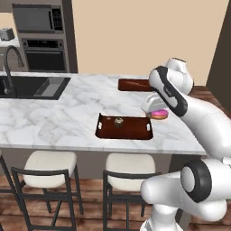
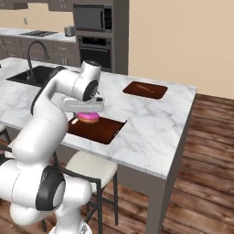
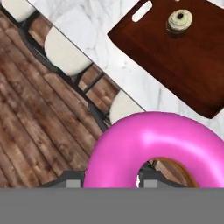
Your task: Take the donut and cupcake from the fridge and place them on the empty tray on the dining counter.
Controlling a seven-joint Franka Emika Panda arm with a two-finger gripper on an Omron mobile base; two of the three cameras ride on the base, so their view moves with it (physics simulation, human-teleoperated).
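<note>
Left base view first: where is the donut?

– The donut [image 1: 159, 113] sits in the pincer [image 1: 155, 111], which is closed on it, held above the surface [image 1: 67, 113] just past the right end of the tray [image 1: 124, 133].

And the cupcake?

– The cupcake [image 1: 118, 122] stands upright on the tray, off to the left of the pincer and apart from it.

What does the right base view add?

– The pincer [image 2: 87, 114] hangs at the near end of the tray [image 2: 103, 130], with the pink donut [image 2: 87, 118] directly under the hand. A smaller flat board [image 2: 145, 89] lies farther out on the surface [image 2: 151, 123], well beyond the pincer.

And the hand view?

– The donut [image 3: 157, 148] sits right at the fingertips, its pink icing facing the camera. Beyond it lie the tray [image 3: 175, 61] and the cupcake [image 3: 180, 20], near one pale handle slot. White stools [image 3: 65, 52] stand on the wooden floor [image 3: 30, 127] beside the surface's edge.
</note>
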